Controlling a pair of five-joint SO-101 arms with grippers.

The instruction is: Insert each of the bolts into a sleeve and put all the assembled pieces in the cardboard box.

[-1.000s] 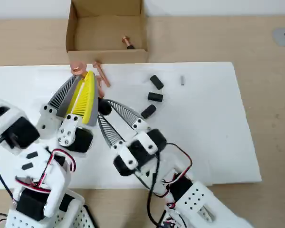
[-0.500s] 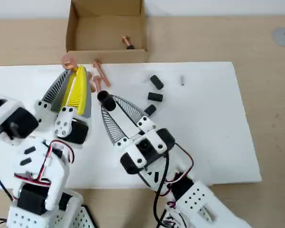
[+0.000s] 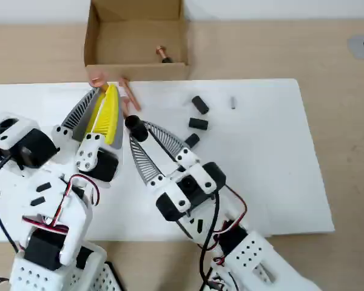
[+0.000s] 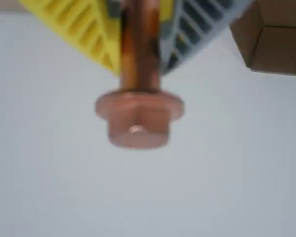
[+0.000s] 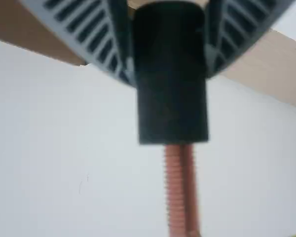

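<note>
My left gripper (image 3: 105, 92), with one yellow and one grey finger, is shut on a copper bolt (image 3: 97, 82) whose head points toward the cardboard box (image 3: 136, 63). The left wrist view shows the bolt (image 4: 139, 118) head-on, its shaft clamped in the gripper (image 4: 140, 59). My right gripper (image 3: 134, 127) is shut on a black sleeve (image 3: 133, 123), just right of the left one. The right wrist view shows the sleeve (image 5: 171, 79) between grey fingers, with a threaded bolt shaft (image 5: 180, 192) just beyond it. Loose bolts (image 3: 128, 100) lie between the grippers and the box.
Three loose black sleeves (image 3: 198, 123) lie on the white mat (image 3: 261, 182) right of the grippers. One assembled piece (image 3: 163, 54) lies inside the box. A small grey pin (image 3: 233, 103) sits farther right. A grey disc (image 3: 363, 46) rests at the far right of the wooden table.
The right gripper carried the sleeve toward the box, then held still. The left gripper swung left with its bolt and has come back right, nearer the sleeve.
</note>
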